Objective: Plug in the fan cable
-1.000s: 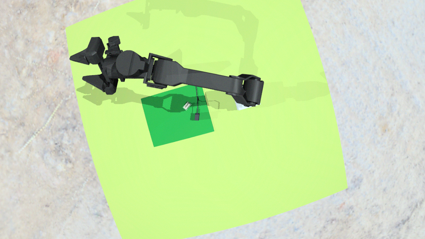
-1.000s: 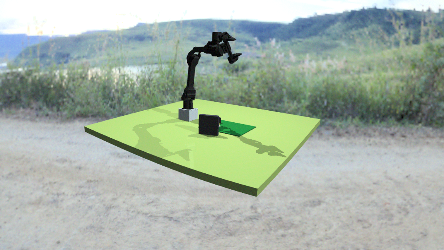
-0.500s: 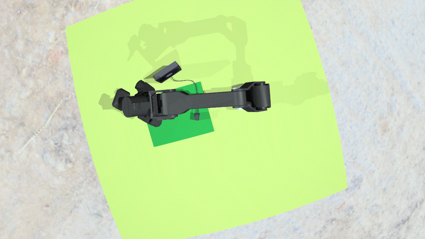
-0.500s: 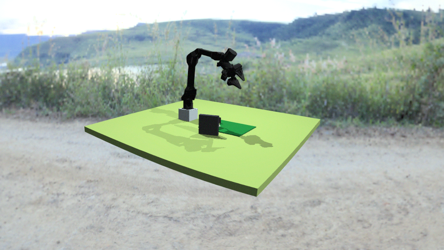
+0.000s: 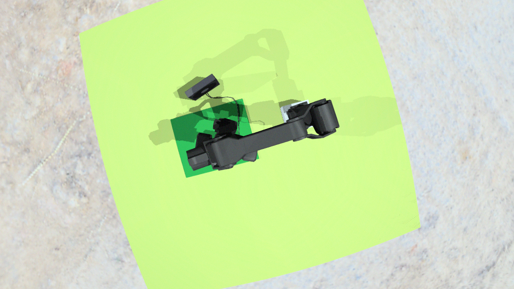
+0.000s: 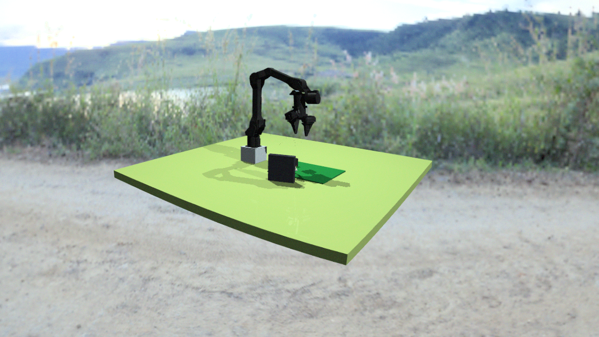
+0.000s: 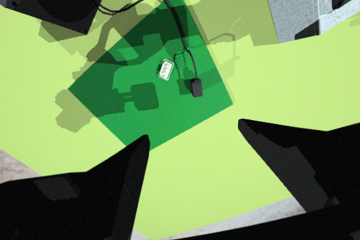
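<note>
The fan's dark plug (image 7: 196, 88) shows in the wrist view at the end of its black cable (image 7: 179, 28) (image 5: 238, 111), over the green board (image 7: 169, 122) (image 5: 178, 126) (image 6: 331, 174). It is apart from the white four-pin header (image 7: 165, 70), to the header's lower right in that view. I cannot tell whether it touches the board. The arm hides plug and header in the top view. My gripper (image 7: 194, 131) (image 6: 301, 134) is open and empty, pointing down high above the board, touching nothing.
The black fan (image 5: 199, 88) (image 6: 281, 168) (image 7: 55, 13) stands upright near the board's edge, its cable arching over the board. My arm's pale base block (image 6: 253, 155) (image 7: 291, 20) stands on the yellow-green table (image 5: 303, 195) (image 6: 238, 201), beyond the board's other side.
</note>
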`<state>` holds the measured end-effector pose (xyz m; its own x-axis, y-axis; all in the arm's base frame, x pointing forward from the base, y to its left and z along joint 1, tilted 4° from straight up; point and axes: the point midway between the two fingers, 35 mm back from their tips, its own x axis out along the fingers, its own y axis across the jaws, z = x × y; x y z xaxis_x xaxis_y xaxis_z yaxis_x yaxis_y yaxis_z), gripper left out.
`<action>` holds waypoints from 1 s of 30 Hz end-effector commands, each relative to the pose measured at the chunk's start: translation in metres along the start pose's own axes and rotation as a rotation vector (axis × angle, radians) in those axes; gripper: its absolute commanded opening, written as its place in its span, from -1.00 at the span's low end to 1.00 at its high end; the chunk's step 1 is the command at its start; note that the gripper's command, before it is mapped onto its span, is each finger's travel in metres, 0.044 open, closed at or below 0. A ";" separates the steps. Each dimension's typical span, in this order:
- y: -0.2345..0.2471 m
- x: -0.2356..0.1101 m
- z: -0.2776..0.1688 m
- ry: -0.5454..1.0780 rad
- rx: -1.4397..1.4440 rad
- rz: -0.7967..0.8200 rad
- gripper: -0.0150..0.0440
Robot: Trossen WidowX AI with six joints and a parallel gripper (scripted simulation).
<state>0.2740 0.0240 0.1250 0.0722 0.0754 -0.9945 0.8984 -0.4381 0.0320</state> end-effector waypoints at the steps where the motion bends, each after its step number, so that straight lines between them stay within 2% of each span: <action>1: -0.023 0.002 0.007 -0.049 -0.031 -0.067 1.00; 8: -0.022 0.010 0.007 -0.049 -0.031 -0.067 1.00; 16: -0.029 0.100 0.012 -0.049 -0.031 -0.067 1.00; 30: -0.030 0.102 0.012 -0.049 -0.031 -0.068 1.00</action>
<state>0.2517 0.0348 0.0251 0.0011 0.0649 -0.9979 0.9162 -0.4000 -0.0250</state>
